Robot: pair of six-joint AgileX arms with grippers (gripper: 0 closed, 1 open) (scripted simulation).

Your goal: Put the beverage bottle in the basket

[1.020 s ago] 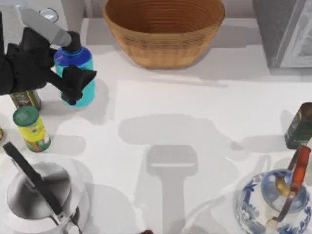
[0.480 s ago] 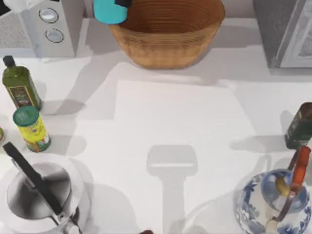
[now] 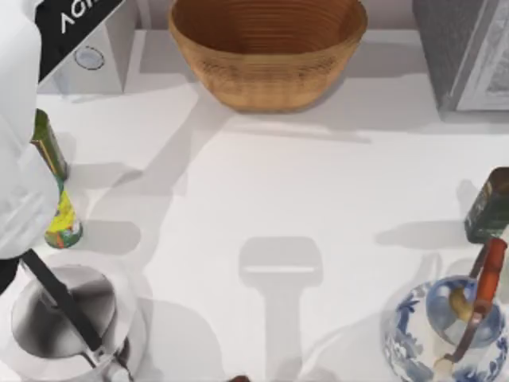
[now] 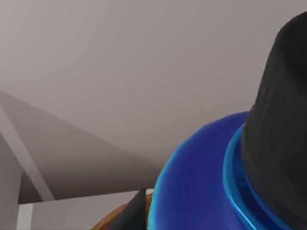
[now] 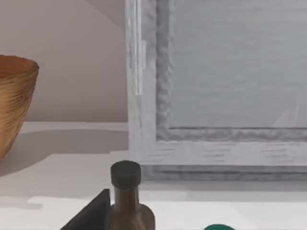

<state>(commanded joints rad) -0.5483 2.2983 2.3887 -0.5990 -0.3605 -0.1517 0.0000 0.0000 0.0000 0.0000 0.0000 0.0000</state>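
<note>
The beverage bottle fills the left wrist view from close up, showing its blue shoulder (image 4: 196,187) and black cap (image 4: 283,120). It hangs in the air with my left gripper shut on it, and one dark finger (image 4: 137,214) shows beside it. A sliver of the basket's rim (image 4: 112,223) lies below the bottle. From above, the tan wicker basket (image 3: 266,76) stands at the back centre, with nothing inside. My left arm (image 3: 17,175) rises close to the camera along the left edge. My right gripper (image 5: 91,215) is a dark wedge in its wrist view, parked.
On the left stand an olive-green bottle (image 3: 49,147), a yellow canister (image 3: 64,227), a steel kettle (image 3: 64,318) and a grey appliance (image 3: 99,48). On the right are a dark bottle (image 3: 487,207), a blue-white teapot (image 3: 445,334) and a grey cabinet (image 3: 469,48).
My left gripper lifted the bottle off the table's left side and carried it up towards the basket's left rim. The arm now looms over the left edge, and the bottle has left the top view.
</note>
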